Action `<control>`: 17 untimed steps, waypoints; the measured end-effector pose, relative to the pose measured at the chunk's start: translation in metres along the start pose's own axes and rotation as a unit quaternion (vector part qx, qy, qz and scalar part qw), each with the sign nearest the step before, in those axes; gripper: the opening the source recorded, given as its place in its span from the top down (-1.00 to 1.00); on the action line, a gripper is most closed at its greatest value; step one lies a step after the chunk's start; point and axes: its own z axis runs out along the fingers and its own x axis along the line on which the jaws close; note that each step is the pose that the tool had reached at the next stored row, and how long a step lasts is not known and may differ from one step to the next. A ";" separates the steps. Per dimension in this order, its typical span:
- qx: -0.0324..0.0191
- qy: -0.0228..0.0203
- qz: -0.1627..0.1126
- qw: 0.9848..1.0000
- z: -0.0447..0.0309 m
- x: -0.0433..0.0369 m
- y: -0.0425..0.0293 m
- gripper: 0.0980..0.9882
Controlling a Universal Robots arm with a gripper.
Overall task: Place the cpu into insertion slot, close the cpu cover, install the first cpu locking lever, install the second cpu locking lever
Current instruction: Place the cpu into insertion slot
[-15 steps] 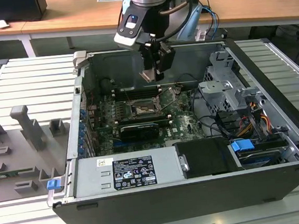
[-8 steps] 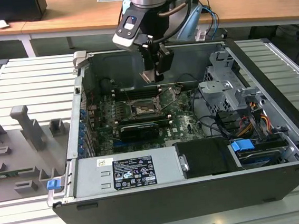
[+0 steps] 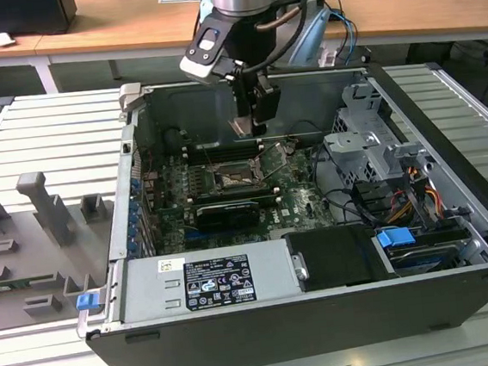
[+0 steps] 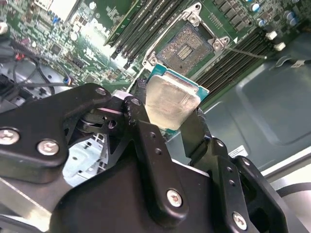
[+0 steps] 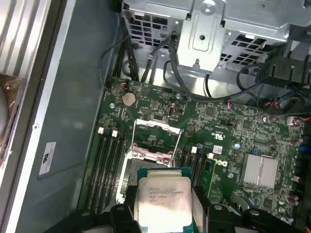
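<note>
My gripper [image 3: 251, 120] hangs above the motherboard inside the open computer case, shut on the cpu [image 3: 242, 127]. The cpu [image 4: 172, 103] is a flat square chip with a silvery top and a green edge, pinched between the two black fingers [image 4: 141, 127]. It is in the air, a little short of the insertion slot [image 4: 186, 46], which lies open with its contact field bare. In the first wrist view the cpu [image 5: 163, 198] overlaps the near edge of the slot [image 5: 146, 162]. The cpu cover [image 5: 156, 128] stands swung open at the slot's far side. A thin locking lever [image 4: 249, 52] sticks out beside the slot.
Memory slots [image 5: 106, 160] flank the socket. A black card [image 3: 227, 212] lies in front of it, then the power supply [image 3: 206, 282]. A metal drive cage [image 3: 366, 149] with cables fills the exterior view's right. The case wall [image 3: 177, 112] is close behind the gripper.
</note>
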 end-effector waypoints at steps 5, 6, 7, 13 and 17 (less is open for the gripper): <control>-0.001 -0.005 0.054 0.999 0.0033 -0.0001 -0.0003 0.03; -0.001 -0.005 0.060 0.998 0.0035 -0.0001 -0.0003 0.03; -0.001 -0.006 0.066 0.998 0.0037 -0.0001 -0.0003 0.03; -0.002 -0.009 0.106 0.994 0.0049 -0.0001 -0.0004 0.03; -0.002 -0.011 0.122 0.992 0.0056 -0.0001 -0.0005 0.03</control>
